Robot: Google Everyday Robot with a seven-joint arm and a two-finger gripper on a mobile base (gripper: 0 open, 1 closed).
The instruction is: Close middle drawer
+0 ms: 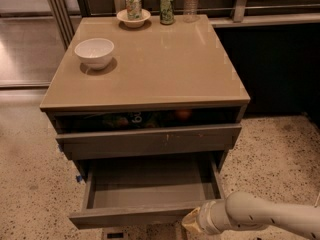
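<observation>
1. Standing pulled far out toward the near side of the scene, the middle drawer (150,190) shows a bare grey box with nothing seen inside. Its plain front runs along the near edge, low in the view.
2. Gripper (192,221): located near right, at or just beside the right end of that drawer front. It is carried on the pale arm (262,216), which enters from the right. Contact with the front appears likely but cannot be confirmed from this angle.
3. Gripper state: cannot tell how far open it is. Nothing is seen held in it.
4. Upper drawer (150,141): slightly out, with dark contents visible in the gap beneath the tabletop (150,69). Its front overhangs the far part of the middle drawer.
5. Tabletop items: a white bowl (94,51) at far left, two cans (167,7) and a bottle (191,1) along the far edge. All are well apart from the work.
6. Step in hand, as judged: pushing the drawer front away, toward the far side.
7. Recommended practice:
   - Bear squarely on the front face and drive straight along the runners.
   - The contact point sits at the right end, so an off-centre push may skew the drawer. Move inward toward the centre, or advance slowly and evenly.
   - Keep the gripper below the upper drawer's front to avoid fouling it.
   - Continue until the front sits flush with the cabinet.
</observation>
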